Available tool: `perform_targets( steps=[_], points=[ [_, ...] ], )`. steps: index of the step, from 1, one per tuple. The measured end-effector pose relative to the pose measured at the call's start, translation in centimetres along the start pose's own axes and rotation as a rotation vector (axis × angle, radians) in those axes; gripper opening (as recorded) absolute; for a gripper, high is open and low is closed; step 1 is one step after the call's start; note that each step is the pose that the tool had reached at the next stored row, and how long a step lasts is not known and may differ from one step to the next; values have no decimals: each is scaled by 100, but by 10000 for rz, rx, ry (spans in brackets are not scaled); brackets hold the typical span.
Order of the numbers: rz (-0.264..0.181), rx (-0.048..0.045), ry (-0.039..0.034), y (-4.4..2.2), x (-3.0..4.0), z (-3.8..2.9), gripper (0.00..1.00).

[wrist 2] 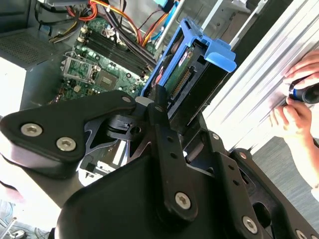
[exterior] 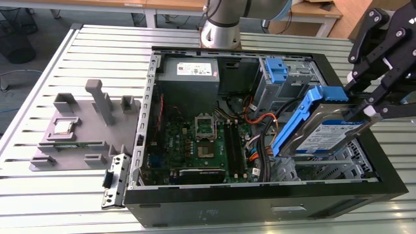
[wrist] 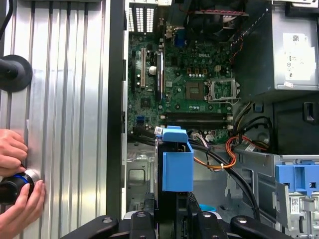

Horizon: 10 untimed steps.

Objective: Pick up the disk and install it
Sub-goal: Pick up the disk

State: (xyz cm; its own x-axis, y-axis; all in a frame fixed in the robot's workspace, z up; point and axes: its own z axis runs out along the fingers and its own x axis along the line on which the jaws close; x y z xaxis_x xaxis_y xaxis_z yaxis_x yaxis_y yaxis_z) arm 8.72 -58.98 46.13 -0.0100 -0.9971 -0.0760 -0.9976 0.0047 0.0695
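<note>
Slatted metal table (exterior: 97,58) with an open computer case (exterior: 260,207) lying on its side, side panel off. Motherboard (exterior: 195,141) exposed along the case floor. Grey power-supply box (exterior: 188,73) sits at the case's far end, close to the arm's base (exterior: 224,24).

Claw (exterior: 364,109) is closed on the disk (exterior: 328,134), fingers clamped at its upper end. The disk hangs tilted, label sideways. Its lower end dips into the case above the drive cage (exterior: 325,165), at the case's side on the exterior view's right. Whether disk and cage touch: cannot tell.

Blue latch (exterior: 277,70) stands upright in the bay beyond the disk.

Grey plastic fixture (exterior: 78,126) lies on the table beside the case, toward the table edge on the exterior view's left.

A person's hands (wrist: 15,169) rest on the table just outside the case wall, holding a small dark object (wrist: 15,186) with a blue band.
</note>
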Motion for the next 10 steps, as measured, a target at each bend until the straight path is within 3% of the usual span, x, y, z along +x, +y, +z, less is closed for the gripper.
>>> perform_targets(
  steps=[10],
  points=[
    [-1,0,0,-224,-2,-13,35]
  ],
)
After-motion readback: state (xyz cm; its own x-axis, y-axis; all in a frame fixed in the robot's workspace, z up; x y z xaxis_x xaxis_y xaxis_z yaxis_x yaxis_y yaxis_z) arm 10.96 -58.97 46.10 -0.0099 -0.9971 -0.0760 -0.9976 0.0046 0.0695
